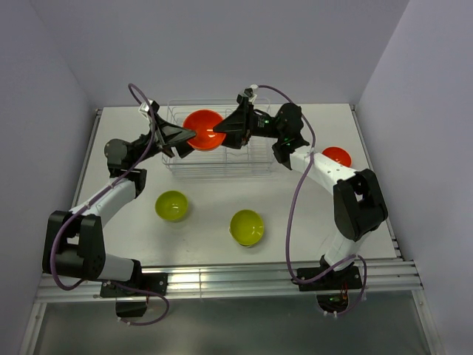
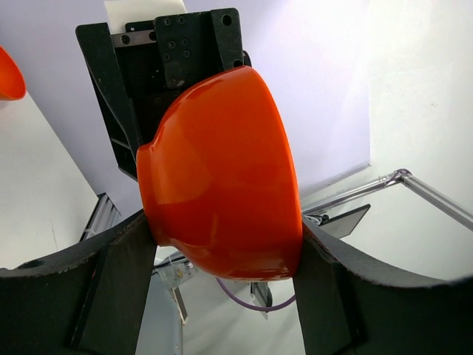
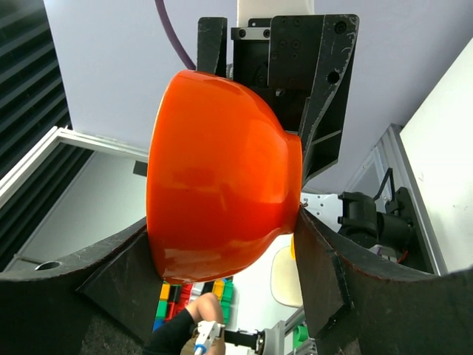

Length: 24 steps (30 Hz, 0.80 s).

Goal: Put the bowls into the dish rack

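Orange bowl [image 1: 203, 127] held in the air over the dish rack [image 1: 222, 168], which stands at the far side of the table [image 1: 214, 194]. Left gripper [image 1: 192, 135] and right gripper [image 1: 220, 133] meet the bowl from opposite sides; in each wrist view the jaws are clamped against its outer wall. One lime-green bowl [image 1: 171, 205] and a second lime-green bowl [image 1: 247, 226] sit upright on the table nearer the arm bases. A second orange bowl [image 1: 336, 156] rests beside the right arm.

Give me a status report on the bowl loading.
Left gripper and right gripper both shut on one orange bowl above the dish rack. Two green bowls, another orange bowl wait on the table. No obstruction seen.
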Motion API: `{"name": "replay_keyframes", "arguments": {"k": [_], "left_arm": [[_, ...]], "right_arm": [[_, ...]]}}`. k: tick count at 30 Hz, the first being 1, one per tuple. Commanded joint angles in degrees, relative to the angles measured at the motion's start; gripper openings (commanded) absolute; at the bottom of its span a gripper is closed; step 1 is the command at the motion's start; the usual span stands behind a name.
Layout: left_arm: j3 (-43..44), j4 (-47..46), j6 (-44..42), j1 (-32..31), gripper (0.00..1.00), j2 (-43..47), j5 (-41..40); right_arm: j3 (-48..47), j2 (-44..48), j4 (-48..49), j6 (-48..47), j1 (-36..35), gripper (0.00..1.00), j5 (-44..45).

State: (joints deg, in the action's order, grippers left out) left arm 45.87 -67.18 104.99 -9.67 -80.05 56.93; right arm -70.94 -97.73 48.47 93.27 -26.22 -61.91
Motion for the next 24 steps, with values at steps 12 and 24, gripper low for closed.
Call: {"name": "replay_keyframes", "arguments": {"k": [12,24], "left_arm": [[0.3,1.6,-4.2,0.3,0.69,2.3,-1.0],[1.3,8.8,-8.8,0.3,0.99,2.9,-0.3]], "right_arm": [[-1.9,1.8,-9.0,-8.5,0.3,0.0,-0.1],[-2.3,2.6,-15.9,-13.9,0.2,0.0,-0.1]]}}
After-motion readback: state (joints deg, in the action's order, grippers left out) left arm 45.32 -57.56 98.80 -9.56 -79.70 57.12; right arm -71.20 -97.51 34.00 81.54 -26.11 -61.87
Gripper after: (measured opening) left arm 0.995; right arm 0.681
